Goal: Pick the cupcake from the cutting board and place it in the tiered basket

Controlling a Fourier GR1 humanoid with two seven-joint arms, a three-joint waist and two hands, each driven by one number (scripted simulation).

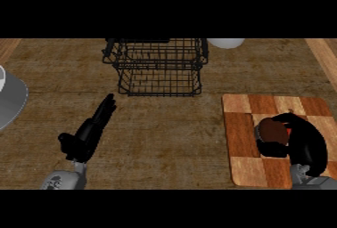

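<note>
Over the cutting board (247, 138) I have the right hand (304, 142) curled around the cupcake (273, 131); my left hand (91, 131) rests straight-fingered on the bench (171, 142), tiered basket (160, 67) well apart.

A brown wood-grain tabletop (171, 133) fills the view. A black wire tiered basket (158, 67) stands on it, beyond the left hand (89, 131) and a little to that hand's right. A checkered wooden board (253, 129) lies flat under the right hand (299, 142). A grey round object (10, 100) sits left of the left hand, and a white one (226, 42) is far beyond the right hand.
</note>
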